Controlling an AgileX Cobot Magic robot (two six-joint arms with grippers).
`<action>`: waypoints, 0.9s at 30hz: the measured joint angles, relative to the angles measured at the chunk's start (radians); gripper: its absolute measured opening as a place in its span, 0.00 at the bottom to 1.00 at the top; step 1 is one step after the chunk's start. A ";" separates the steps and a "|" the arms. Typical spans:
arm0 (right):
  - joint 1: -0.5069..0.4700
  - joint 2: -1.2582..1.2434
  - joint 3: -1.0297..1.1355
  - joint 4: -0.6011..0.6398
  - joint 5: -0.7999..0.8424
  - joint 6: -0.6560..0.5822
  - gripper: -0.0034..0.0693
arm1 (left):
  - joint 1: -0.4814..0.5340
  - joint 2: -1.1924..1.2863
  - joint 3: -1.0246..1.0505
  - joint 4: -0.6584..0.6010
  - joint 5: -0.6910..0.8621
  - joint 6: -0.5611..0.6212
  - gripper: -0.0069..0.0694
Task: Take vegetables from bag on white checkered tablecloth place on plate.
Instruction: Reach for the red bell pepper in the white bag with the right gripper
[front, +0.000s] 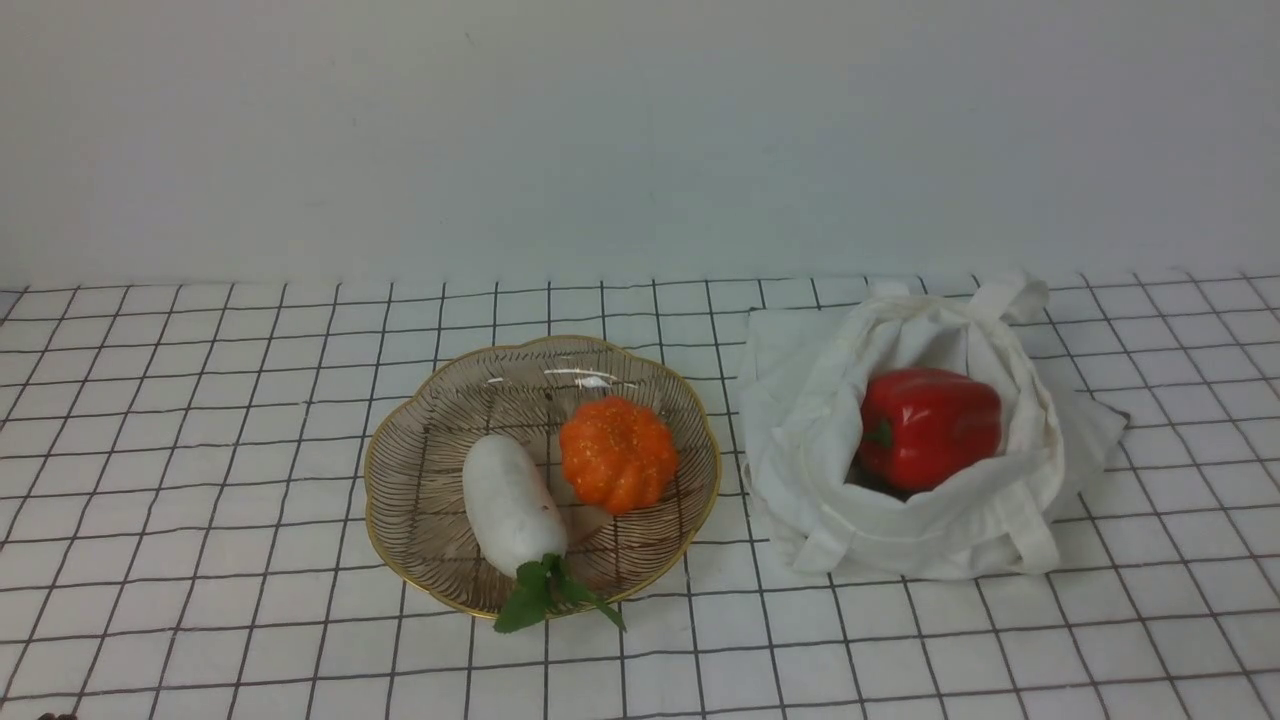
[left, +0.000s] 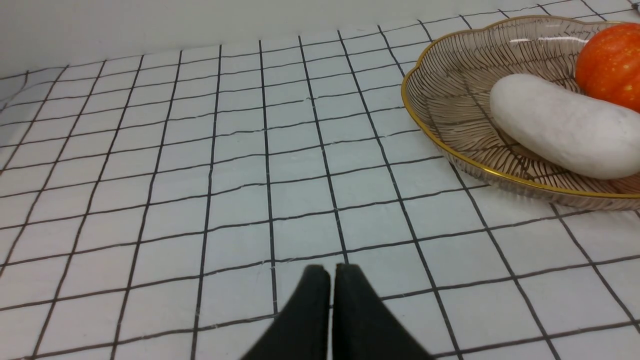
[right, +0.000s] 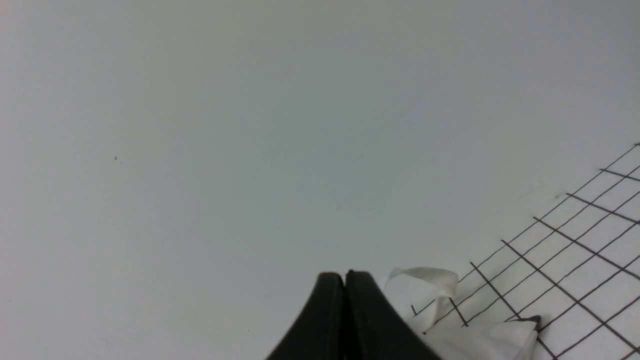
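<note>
The left pincer (left: 332, 269), jaws together, sits low mid-frame over the checkered tablecloth (left: 200, 165). At a frame corner, the plate (left: 440, 100) holds a white radish (left: 560, 125) beside an orange pumpkin (left: 612, 65).

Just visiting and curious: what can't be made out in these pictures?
- Front view: underside of the red bell pepper, and anything beneath it, hidden by folds of the bag.
- Left wrist view: the pumpkin and part of the plate, cut off by the edge.
- Front view: neither arm shows; only the closed left fingers and right fingers appear, in the wrist views.
</note>
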 joint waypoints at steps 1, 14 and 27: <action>0.000 0.000 0.000 0.010 0.005 -0.003 0.03 | 0.000 0.000 0.000 0.000 0.000 0.000 0.08; 0.009 0.120 -0.313 -0.067 0.310 -0.120 0.03 | 0.000 0.000 0.000 0.000 0.000 0.000 0.08; 0.010 0.914 -0.787 0.051 0.891 -0.547 0.05 | 0.000 0.000 0.000 0.000 0.000 0.000 0.08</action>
